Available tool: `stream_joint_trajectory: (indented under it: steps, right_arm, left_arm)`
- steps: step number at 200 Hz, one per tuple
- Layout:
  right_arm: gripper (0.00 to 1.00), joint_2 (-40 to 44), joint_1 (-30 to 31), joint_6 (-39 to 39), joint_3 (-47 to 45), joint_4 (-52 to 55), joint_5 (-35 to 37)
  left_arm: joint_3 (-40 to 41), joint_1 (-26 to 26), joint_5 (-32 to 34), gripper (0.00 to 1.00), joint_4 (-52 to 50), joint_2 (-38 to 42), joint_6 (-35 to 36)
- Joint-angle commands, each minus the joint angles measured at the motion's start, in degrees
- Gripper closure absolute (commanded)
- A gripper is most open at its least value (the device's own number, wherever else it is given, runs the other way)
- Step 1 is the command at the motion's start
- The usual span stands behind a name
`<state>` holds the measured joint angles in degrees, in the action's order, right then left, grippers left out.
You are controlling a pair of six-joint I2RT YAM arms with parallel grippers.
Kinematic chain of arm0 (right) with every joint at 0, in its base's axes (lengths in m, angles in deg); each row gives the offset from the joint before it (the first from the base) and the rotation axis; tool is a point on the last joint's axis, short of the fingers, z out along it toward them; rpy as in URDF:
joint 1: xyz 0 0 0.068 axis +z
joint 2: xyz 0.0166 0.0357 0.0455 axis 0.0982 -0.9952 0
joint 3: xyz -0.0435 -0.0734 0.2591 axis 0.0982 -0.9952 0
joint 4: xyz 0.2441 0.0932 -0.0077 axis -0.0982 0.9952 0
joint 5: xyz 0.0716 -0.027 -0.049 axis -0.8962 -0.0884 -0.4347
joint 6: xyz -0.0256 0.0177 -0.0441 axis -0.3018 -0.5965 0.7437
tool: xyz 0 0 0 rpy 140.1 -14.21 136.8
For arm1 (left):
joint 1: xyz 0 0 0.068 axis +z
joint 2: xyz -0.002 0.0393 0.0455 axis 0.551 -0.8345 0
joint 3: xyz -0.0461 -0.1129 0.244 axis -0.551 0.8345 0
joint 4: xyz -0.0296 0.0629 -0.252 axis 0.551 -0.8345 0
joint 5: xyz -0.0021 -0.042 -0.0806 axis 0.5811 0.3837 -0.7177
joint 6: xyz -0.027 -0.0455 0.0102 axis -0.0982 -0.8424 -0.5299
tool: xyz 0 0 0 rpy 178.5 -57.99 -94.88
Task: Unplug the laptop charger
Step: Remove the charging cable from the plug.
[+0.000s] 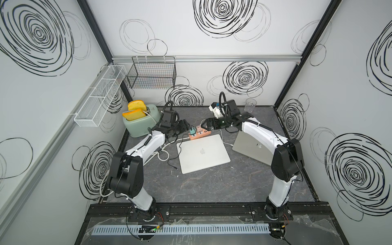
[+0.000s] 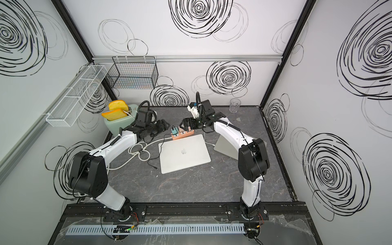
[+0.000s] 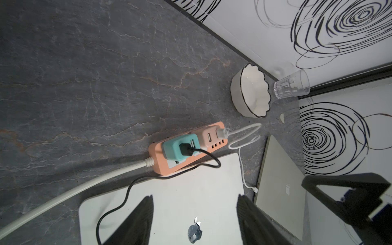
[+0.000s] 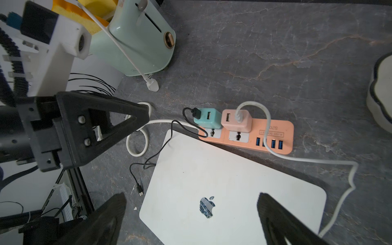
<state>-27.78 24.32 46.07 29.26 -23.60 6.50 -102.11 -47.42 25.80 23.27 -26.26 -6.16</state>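
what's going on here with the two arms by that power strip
Two robot arms hover by the orange power strip, set to unplug the laptop charger. The left tool and right tool face it from opposite sides, both open and holding nothing. The pink charger block is plugged into the strip, its white cable running to the grey laptop. The teal adapter beside it is plugged in too.
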Motion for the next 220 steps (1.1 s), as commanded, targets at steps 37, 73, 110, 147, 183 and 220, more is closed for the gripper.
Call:
stream_joint_trajectory:
  steps: [37,73,110,147,183,220]
  right_arm:
    - [0.02,-1.5,3.1,-5.2,-1.3,-8.6,-6.1]
    - [0.04,-7.1,4.4,-6.4,4.4,-9.5,-6.9]
    - [0.09,-13.7,4.7,-7.6,10.6,-8.4,-6.4]
    - [0.17,-18.7,4.7,-6.7,16.7,-5.5,-5.2]
    - [0.23,-21.5,4.7,-5.4,20.1,-2.9,-4.4]
    - [0.31,-23.1,4.8,-4.5,21.3,-1.6,-4.5]
  left_arm:
    - [-1.3,3.9,-3.1,0.36,4.5,-5.2,-2.2]
    - [-0.2,5.7,-4.5,0.37,6.9,-8.0,-1.2]
    - [0.1,5.8,-6.6,0.37,9.4,-11.3,-1.9]
    - [0.1,5.9,-7.9,0.37,11.0,-12.9,-2.6]
    - [0.4,6.0,-8.8,0.37,11.7,-13.5,-3.1]
    - [1.2,6.1,-9.3,0.38,12.5,-14.0,-3.5]
